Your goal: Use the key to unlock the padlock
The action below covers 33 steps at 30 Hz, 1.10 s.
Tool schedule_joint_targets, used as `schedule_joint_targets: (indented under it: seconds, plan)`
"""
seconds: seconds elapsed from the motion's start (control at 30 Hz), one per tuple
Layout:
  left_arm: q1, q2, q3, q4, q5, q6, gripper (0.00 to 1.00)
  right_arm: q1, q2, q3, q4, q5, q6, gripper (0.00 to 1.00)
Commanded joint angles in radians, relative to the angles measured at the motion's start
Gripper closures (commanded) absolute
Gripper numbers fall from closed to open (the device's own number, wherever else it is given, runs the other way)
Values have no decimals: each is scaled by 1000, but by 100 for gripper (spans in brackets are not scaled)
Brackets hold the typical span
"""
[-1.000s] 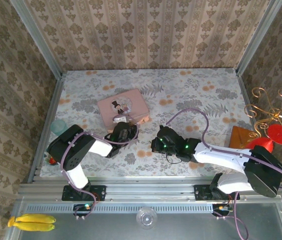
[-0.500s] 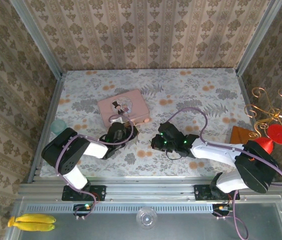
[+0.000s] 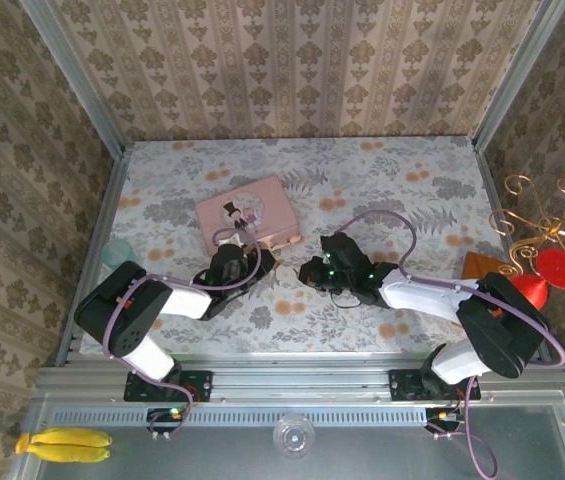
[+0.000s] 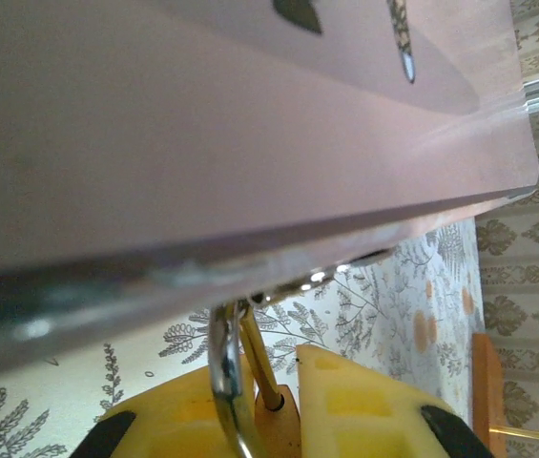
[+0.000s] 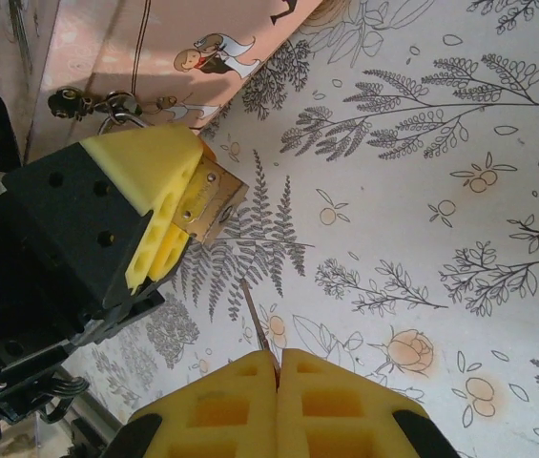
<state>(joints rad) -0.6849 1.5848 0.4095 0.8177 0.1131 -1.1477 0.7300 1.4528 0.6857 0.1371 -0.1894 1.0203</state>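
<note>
Beside the pink tin (image 5: 145, 57), right fingers (image 5: 226, 401) clamping the key (image 5: 252, 320) have neared the padlock (image 5: 210, 201) the left fingers (image 5: 155, 181) clamp.

There is one pink tin (image 3: 247, 213), one padlock (image 5: 209, 203) and one key (image 5: 255, 320). The grippers number two: one left gripper (image 4: 279, 401) and one right gripper (image 5: 277, 367). Beyond the bench edge, there are two bananas (image 3: 62, 445) and one clear cup (image 3: 293, 436).

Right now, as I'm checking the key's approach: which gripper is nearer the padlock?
Left. The left gripper has its jaws shut on the padlock, beside the pink tin. The right gripper, shut on the key, sits apart, with the key tip short of it.
</note>
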Motion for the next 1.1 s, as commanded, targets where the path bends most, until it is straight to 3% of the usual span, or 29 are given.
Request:
schedule_joint_targets:
  seconds: [0.0,0.57,1.07]
  plan:
    - [-5,-41,1,169,129,-103,91,-3,16,16,39,-52,-32,100]
    - [-6,-56,6,207,174,-135,92,-48,88,63,85,-216,-36,100]
    - [7,-91,-1,193,201,-139,92,-77,105,41,120,-251,-39,100]
